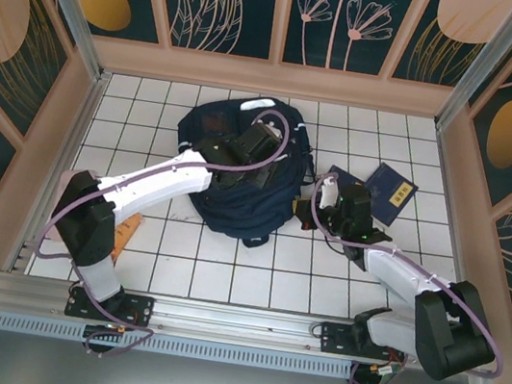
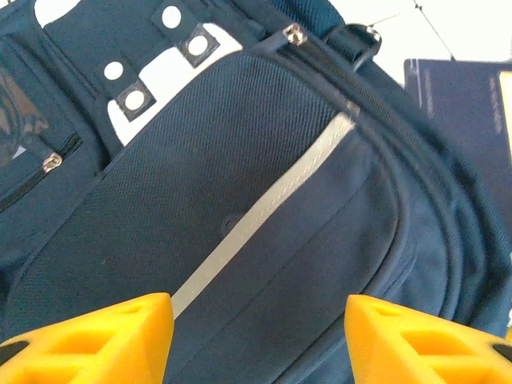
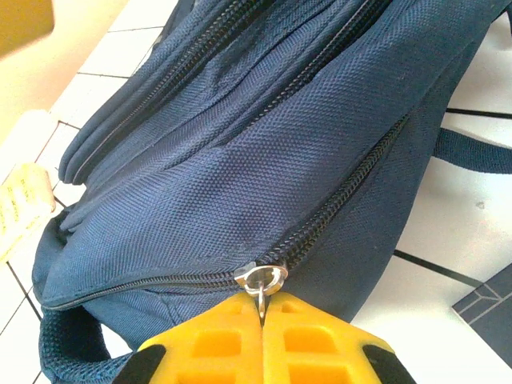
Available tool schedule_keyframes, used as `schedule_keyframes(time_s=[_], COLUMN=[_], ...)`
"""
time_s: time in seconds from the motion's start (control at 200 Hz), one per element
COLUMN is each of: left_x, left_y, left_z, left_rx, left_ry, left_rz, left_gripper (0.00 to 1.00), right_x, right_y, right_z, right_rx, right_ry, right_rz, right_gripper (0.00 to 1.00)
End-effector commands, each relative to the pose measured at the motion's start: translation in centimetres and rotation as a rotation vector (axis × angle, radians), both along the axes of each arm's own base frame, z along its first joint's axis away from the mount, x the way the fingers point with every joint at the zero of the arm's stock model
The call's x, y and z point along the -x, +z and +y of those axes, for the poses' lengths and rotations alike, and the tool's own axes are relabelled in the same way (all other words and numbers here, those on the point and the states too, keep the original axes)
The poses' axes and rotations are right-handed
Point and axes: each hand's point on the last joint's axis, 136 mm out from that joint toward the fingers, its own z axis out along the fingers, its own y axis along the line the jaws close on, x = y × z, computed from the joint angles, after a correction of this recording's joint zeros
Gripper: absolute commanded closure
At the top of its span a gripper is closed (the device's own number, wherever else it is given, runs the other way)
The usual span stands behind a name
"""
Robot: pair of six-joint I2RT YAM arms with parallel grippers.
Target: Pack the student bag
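One right gripper [image 3: 262, 318] pinches the student bag's [image 3: 264, 144] edge zipper pull [image 3: 266, 278]; left gripper [image 2: 258, 330] gapes wide.

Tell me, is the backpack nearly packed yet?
Not yet. Nothing looks packed: the navy-blue books lie on the table beside the student bag. In hand: the right gripper pinches the zipper pull, while the left gripper hovers open over the bag's front. Left: probably unzipping, loading the books, closing.
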Motion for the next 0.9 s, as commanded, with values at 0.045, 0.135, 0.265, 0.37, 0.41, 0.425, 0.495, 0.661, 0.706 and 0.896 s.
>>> schedule_keyframes(time_s=[0.045,0.135,0.265,0.37,0.41,0.425,0.495,0.661,0.706,0.896], left_x=[0.9,1.4,2.2,2.2,2.2,2.2,1.7,1.0,0.8,-0.4], left_y=[-0.5,-1.5,-2.8,-3.8,-4.2,-4.2,-6.0,-7.2,-7.4,-8.1], left_z=[1.4,1.2,0.6,0.5,0.6,0.7,1.2,1.1,1.0,1.3], left_rx=[-0.104,-0.14,-0.178,-0.195,-0.206,-0.209,-0.258,-0.287,-0.291,-0.354], left_ry=[-0.089,-0.162,-0.284,-0.305,-0.302,-0.299,-0.273,-0.246,-0.244,-0.216], left_rz=[-0.039,-0.026,0.0,0.031,0.038,0.037,0.061,0.07,0.071,0.055], left_gripper=[0.45,0.46,0.41,0.42,0.43,0.43,0.52,0.61,0.62,0.69], right_x=[-1.6,-1.7,-1.7,-1.6,-1.7,-1.6,-1.5,-1.5,-1.5,-1.5], right_y=[3.2,3.2,3.5,3.6,3.6,3.5,3.5,3.4,3.5,3.2], right_z=[0.7,0.6,0.8,0.8,0.9,0.9,0.9,0.9,0.8,0.8], right_rx=[-0.047,-0.043,-0.049,-0.053,-0.055,-0.053,-0.059,-0.058,-0.056,-0.052], right_ry=[0.008,0.007,0.02,0.024,0.025,0.026,0.026,0.026,0.027,0.023], right_rz=[-0.08,-0.079,-0.083,-0.082,-0.083,-0.081,-0.08,-0.077,-0.08,-0.074], right_gripper=[0.99,0.99,0.99,0.99,0.99,0.99,0.99,0.99,0.99,0.99])
